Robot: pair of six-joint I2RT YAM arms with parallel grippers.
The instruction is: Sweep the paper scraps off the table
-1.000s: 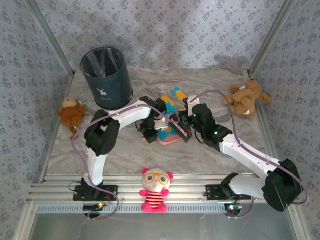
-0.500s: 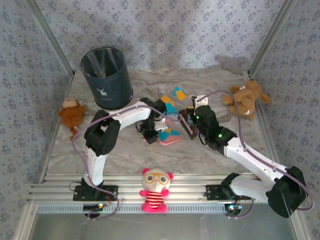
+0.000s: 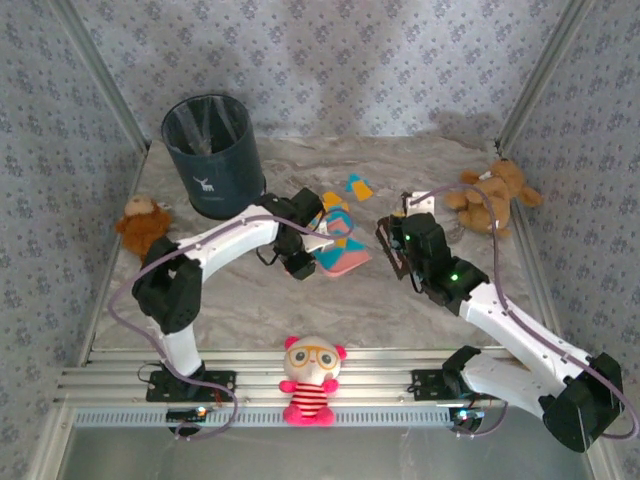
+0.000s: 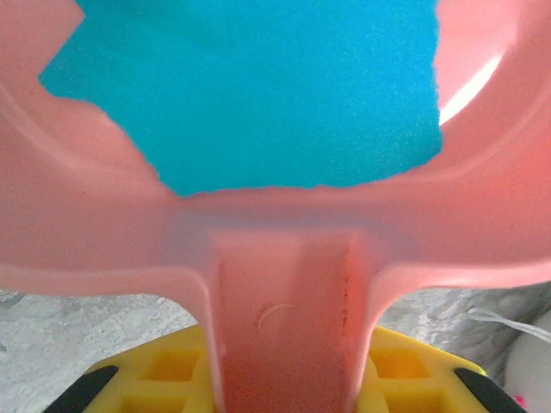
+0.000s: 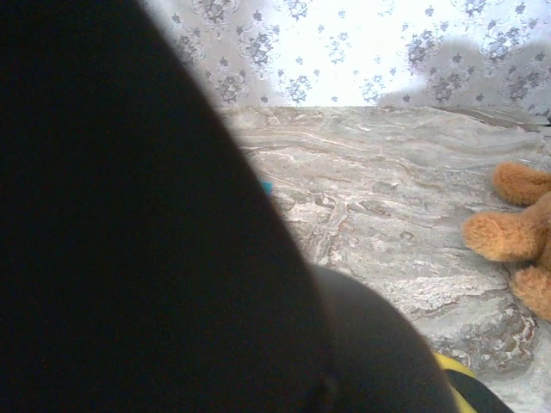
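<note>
My left gripper (image 3: 303, 250) is shut on the handle (image 4: 284, 327) of a pink dustpan (image 3: 345, 262), held over the middle of the table (image 3: 250, 300). Teal and orange paper scraps (image 3: 338, 243) lie in the pan; the left wrist view shows a big teal piece (image 4: 250, 95) there. More paper scraps (image 3: 356, 186) lie loose on the table behind the pan, and another scrap (image 3: 335, 207) sits close to its far edge. My right gripper (image 3: 400, 245) is shut on a dark brush (image 3: 388, 248), to the right of the pan and apart from it. The brush (image 5: 129, 241) blocks the right wrist view's left side.
A dark bin (image 3: 212, 155) stands at the back left. A brown plush (image 3: 143, 226) lies at the left edge, a teddy bear (image 3: 492, 196) at the back right, and a pink striped doll (image 3: 312, 380) on the front rail (image 3: 400, 360).
The left arm has lifted the dustpan straight up, scraps inside. The right arm has drawn the brush back to the right, away from the pan.
</note>
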